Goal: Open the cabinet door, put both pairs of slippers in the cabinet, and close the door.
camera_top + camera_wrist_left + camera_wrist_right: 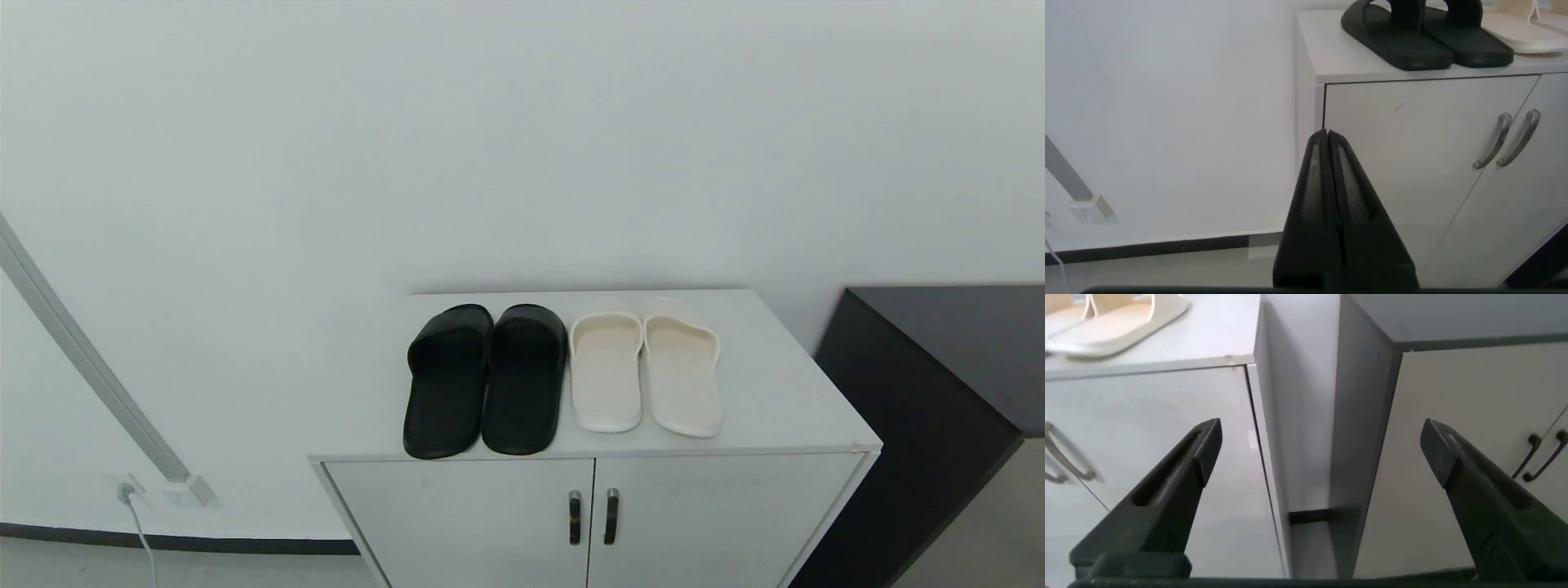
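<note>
A white cabinet (457, 523) stands against the wall with both doors closed and two dark handles (592, 516) at the middle seam. On its top lie a black pair of slippers (486, 377) on the left and a cream pair of slippers (647, 372) on the right, toes toward the wall. My left gripper (1328, 140) is shut and empty, held in front of the cabinet's left front corner (1323, 90), below the black slippers (1425, 33). My right gripper (1319, 453) is open and empty, facing the gap beside the cabinet's right side (1151, 433).
A dark cabinet (931, 408) stands to the right of the white one, with a narrow gap between them. A wall socket with a cable (126, 494) and a slanted conduit (82, 351) are on the wall at the left.
</note>
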Controlling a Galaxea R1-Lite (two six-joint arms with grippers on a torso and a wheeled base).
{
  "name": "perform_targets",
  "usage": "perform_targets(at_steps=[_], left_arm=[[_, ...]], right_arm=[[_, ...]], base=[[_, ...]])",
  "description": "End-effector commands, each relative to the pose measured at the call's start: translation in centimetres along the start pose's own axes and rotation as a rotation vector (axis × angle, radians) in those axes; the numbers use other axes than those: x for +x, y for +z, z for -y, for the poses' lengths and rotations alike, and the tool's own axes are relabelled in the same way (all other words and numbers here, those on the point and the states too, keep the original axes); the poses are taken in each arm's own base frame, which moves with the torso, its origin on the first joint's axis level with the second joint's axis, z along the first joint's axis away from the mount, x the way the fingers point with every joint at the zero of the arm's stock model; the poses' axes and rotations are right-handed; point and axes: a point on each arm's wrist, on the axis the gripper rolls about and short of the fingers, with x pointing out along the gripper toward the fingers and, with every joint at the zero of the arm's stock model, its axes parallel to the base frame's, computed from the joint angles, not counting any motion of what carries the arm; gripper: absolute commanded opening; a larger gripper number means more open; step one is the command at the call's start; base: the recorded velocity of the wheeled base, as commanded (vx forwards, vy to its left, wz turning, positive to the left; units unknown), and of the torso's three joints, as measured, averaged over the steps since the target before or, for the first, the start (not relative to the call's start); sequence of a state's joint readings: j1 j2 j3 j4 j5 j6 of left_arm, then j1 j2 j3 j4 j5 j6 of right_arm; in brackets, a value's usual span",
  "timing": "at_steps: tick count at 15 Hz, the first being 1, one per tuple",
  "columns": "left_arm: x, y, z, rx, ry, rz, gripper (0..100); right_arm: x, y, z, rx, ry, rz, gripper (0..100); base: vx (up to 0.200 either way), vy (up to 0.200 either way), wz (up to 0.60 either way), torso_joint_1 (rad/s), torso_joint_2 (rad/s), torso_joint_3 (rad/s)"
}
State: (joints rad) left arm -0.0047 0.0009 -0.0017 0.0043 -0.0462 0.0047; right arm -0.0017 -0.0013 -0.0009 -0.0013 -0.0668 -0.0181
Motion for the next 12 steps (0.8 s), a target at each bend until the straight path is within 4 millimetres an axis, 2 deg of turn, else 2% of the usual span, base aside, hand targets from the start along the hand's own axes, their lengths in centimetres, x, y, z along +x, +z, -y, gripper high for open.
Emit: perform_targets(at_steps=[1, 6, 7, 8, 9, 10, 11, 12], left_arm=[[0.0, 0.0, 0.0, 0.000, 0.000, -0.001, 0], [0.0, 0.0, 0.0, 0.000, 0.002, -0.001, 0], [0.0, 0.0, 0.0, 0.000, 0.000, -0.001, 0], [0.0, 0.0, 0.0, 0.000, 0.000, -0.001, 0], [0.0, 0.0, 0.0, 0.001, 0.000, -0.001, 0], [0.0, 0.0, 0.0, 0.003, 0.000, -0.001, 0], [0.0, 0.0, 0.0, 0.001, 0.000, -0.001, 0], [0.0, 0.0, 0.0, 0.000, 0.000, -0.001, 0]], right_arm=[[0.0, 0.0, 0.0, -0.016, 0.012, -0.003, 100], [0.2, 0.1, 0.0, -0.017, 0.020, -0.024, 100], [0.1, 1.2, 0.0, -0.004, 0.013, 0.011, 100], [-0.6, 6.4, 0.2, 0.089, 0.025, 0.089, 100], [0.4, 7.1, 0.1, 0.100, 0.069, -0.026, 100], [1.6, 6.5, -0.2, 0.050, 0.118, -0.141, 100], [1.8, 6.2, -0.2, 0.042, 0.129, -0.165, 100], [3.9, 6.0, -0.7, 0.031, 0.232, -0.276, 100]], base=[[0.000, 0.000, 0.00, 0.000, 0.00, 0.000], [0.000, 0.000, 0.00, 0.000, 0.00, 0.000], [0.000, 0.000, 0.00, 0.000, 0.00, 0.000], [0.000, 0.000, 0.00, 0.000, 0.00, 0.000], [0.000, 0.000, 0.00, 0.000, 0.00, 0.000], [0.000, 0.000, 0.00, 0.000, 0.00, 0.000], [0.000, 0.000, 0.00, 0.000, 0.00, 0.000], [0.000, 0.000, 0.00, 0.000, 0.00, 0.000]])
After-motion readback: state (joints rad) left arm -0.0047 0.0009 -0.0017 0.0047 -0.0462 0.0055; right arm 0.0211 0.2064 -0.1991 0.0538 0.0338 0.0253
